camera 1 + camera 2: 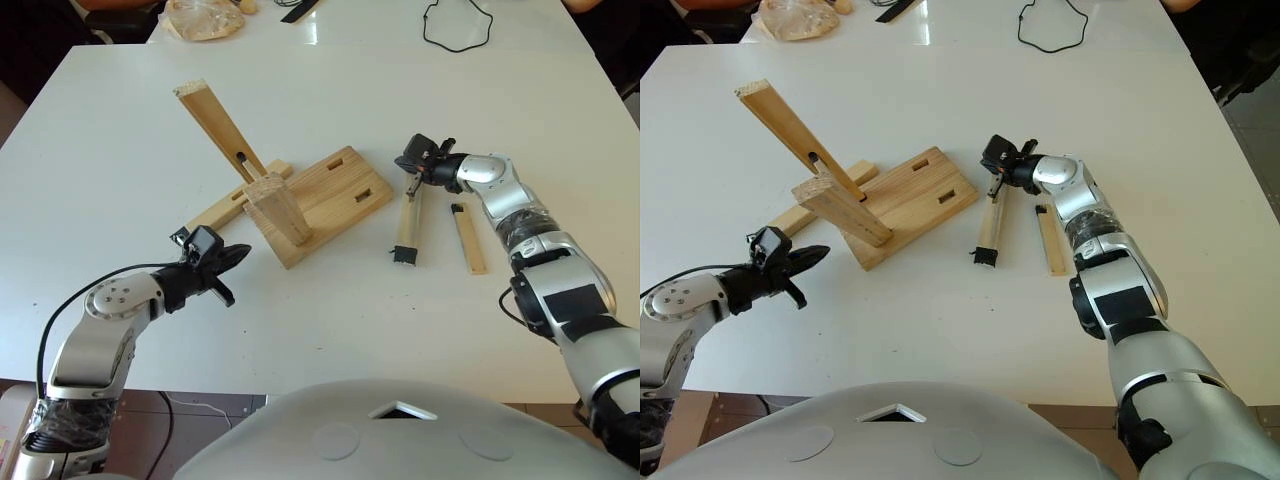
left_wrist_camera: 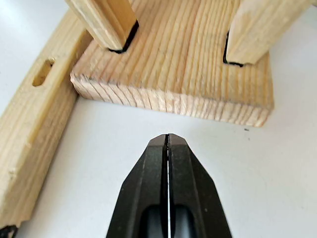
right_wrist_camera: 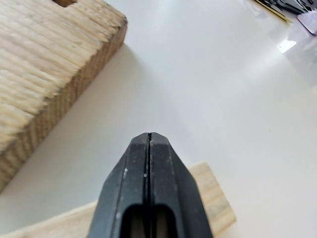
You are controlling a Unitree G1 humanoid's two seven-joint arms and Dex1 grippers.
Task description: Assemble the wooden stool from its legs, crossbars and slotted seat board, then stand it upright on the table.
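Just beneath my right gripper (image 3: 149, 137), jaws pressed together empty, lies a loose bar (image 1: 407, 225): probably light, stiff wood, best pinched mid-length. Ahead of my left gripper (image 2: 167, 138), likewise closed, sits the seat board (image 2: 173, 64).

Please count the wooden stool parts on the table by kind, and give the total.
Seat board: 1
Legs: 4
Crossbars: 2
Total: 7
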